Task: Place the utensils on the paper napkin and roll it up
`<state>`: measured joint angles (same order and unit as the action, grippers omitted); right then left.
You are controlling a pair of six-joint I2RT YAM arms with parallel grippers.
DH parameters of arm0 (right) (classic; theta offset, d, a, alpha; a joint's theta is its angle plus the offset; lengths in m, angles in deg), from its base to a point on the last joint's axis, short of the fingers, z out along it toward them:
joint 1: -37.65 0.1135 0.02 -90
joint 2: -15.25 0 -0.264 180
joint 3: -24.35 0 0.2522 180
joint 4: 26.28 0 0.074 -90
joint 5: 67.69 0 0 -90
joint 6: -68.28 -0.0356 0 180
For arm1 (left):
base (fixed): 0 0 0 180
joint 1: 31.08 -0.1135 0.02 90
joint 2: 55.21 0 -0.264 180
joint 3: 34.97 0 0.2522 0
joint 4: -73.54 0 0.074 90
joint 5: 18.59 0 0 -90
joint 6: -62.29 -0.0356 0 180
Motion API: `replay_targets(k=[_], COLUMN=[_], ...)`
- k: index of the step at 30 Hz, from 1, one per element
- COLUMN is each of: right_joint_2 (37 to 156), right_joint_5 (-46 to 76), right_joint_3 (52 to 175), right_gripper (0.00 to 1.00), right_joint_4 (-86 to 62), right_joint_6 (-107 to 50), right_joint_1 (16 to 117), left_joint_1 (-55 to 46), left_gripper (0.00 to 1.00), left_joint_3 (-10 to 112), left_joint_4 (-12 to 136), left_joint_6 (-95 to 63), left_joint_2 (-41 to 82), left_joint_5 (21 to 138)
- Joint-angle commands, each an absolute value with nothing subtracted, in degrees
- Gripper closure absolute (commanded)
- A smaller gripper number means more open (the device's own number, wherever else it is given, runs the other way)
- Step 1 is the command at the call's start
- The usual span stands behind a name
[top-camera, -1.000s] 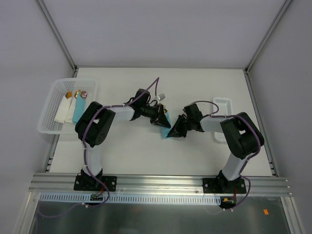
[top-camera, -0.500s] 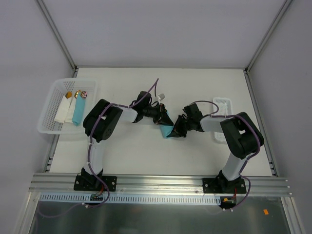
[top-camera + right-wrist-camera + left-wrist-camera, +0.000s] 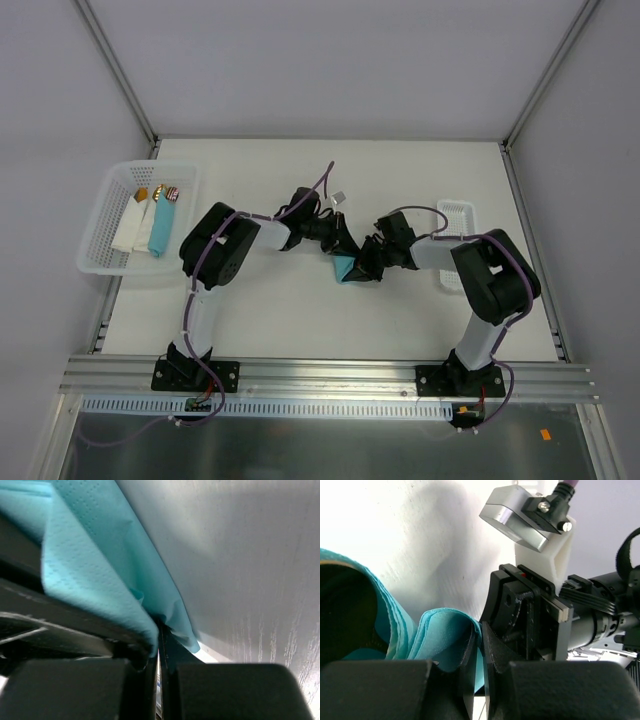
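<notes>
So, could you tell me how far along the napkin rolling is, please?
Looks partly done: the napkin is curled over on itself. In hand: left claw and right claw are each shut on a fold. Left: finishing the roll and letting go. No utensils show, so whether they are inside is unclear.

Just the side stuff on the white table [image 3: 300, 315]
White mesh basket [image 3: 98, 222] sits at the left edge, holding a white folded packet [image 3: 130, 228], a light-blue one [image 3: 160, 230] just beside it, and three small bits at its far end, one orange, one gold, one red-striped. A small white tray [image 3: 457, 210] is over on the right, partly hidden.
</notes>
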<state>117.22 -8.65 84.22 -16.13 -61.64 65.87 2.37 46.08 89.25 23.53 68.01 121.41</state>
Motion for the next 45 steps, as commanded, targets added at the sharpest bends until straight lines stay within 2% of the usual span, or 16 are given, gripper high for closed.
replay_targets(k=[1, 11, 14, 15, 24, 27, 33, 45], right_joint_2=[120.89, 119.41, 117.21, 115.29, 101.13, 98.13, 103.04, 113.15], right_joint_5=[-1.77, -2.47, -1.69, -1.42, -1.24, -1.33, -2.03, -0.80], right_joint_3=[83.11, 83.55, 83.64, 83.73, 84.34, 85.83, 91.02, 94.19], right_gripper=[1.00, 1.00, 0.88, 0.81, 0.74, 0.78, 0.94, 0.98], right_joint_4=[-10.05, -9.18, -7.42, -5.94, 1.28, 1.20, -2.13, -5.66], right_joint_6=[-58.45, -57.75, -56.26, -55.91, -51.95, -52.04, -52.30, -51.07], right_joint_1=[66.30, 66.21, 66.30, 66.30, 66.21, 66.30, 66.39, 66.39], left_joint_1=[3.72, 4.08, 4.08, 4.16, 4.08, 4.08, 4.43, 4.69], left_gripper=[0.92, 0.93, 0.93, 0.93, 0.94, 0.94, 0.94, 0.93], left_joint_3=[49.37, 52.62, 53.32, 53.59, 54.73, 55.26, 55.61, 55.35], left_joint_4=[88.96, 77.28, 75.08, 73.76, 70.06, 68.48, 66.37, 65.31], left_joint_6=[20.37, 14.21, 12.72, 12.45, 10.17, 9.03, 7.09, 5.33], left_joint_2=[68.97, 72.58, 73.19, 73.46, 75.30, 75.74, 76.10, 76.10], left_joint_5=[119.84, 115.18, 114.04, 113.86, 113.42, 113.16, 112.45, 112.28])
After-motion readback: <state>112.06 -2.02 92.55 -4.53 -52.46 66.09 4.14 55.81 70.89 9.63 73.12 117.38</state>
